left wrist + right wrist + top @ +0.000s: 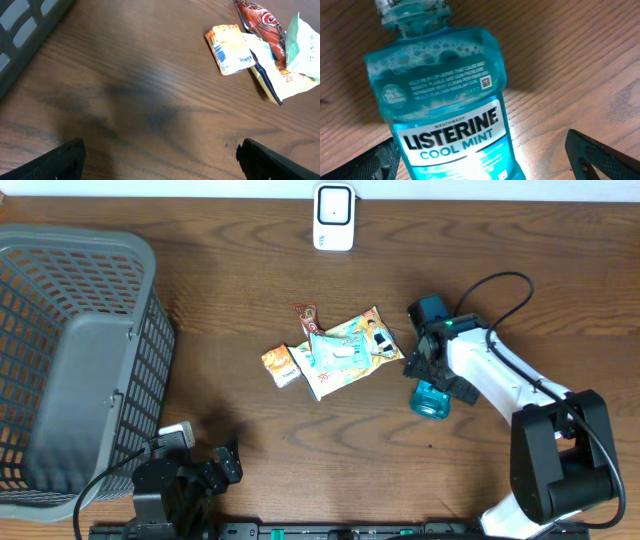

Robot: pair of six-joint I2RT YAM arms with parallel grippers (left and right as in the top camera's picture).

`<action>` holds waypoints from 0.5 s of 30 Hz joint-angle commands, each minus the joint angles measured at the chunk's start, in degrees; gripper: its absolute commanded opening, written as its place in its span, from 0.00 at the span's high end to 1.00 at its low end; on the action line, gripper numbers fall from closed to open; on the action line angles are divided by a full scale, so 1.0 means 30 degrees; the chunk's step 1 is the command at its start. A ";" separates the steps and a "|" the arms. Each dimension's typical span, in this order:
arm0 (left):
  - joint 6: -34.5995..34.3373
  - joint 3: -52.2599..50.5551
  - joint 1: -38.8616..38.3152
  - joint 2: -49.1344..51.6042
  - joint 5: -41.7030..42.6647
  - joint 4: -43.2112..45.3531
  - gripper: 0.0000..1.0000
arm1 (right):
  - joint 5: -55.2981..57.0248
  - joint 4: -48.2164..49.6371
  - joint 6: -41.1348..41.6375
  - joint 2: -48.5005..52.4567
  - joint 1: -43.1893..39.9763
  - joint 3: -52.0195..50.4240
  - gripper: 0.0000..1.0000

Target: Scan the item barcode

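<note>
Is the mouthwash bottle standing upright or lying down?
Lying down. The mouthwash bottle rests flat on the table, front label facing the camera.

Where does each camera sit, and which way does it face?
Overhead: above the table, facing down on basket, scanner, snack packets; left gripper and right gripper show.
Left wrist: low, facing the orange packet; own open fingertips show.
Right wrist: close above the Listerine bottle; own open fingertips show.
Shared: orange packet, overhead and left wrist.

Quick count: one grey basket [80,240] at the table's [250,260] left edge, one white scanner [333,217] at the far edge, one mouthwash bottle [450,115], and roughly four overlapping snack packets [340,352] mid-table, hard to separate.
</note>
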 commanded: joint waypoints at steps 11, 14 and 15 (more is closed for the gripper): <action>0.0109 -0.0029 0.0029 -0.0109 0.0022 -0.0758 0.02 | 0.0233 -0.1319 0.0874 0.0619 -0.0138 0.0277 0.06; 0.0109 -0.0029 0.0029 -0.0109 0.0022 -0.0758 0.02 | -0.0022 -0.1239 0.1180 0.1399 -0.0022 0.0270 0.06; 0.0109 -0.0029 0.0029 -0.0109 0.0022 -0.0758 0.02 | -0.0058 -0.1209 0.1384 0.1712 0.0102 0.0270 0.06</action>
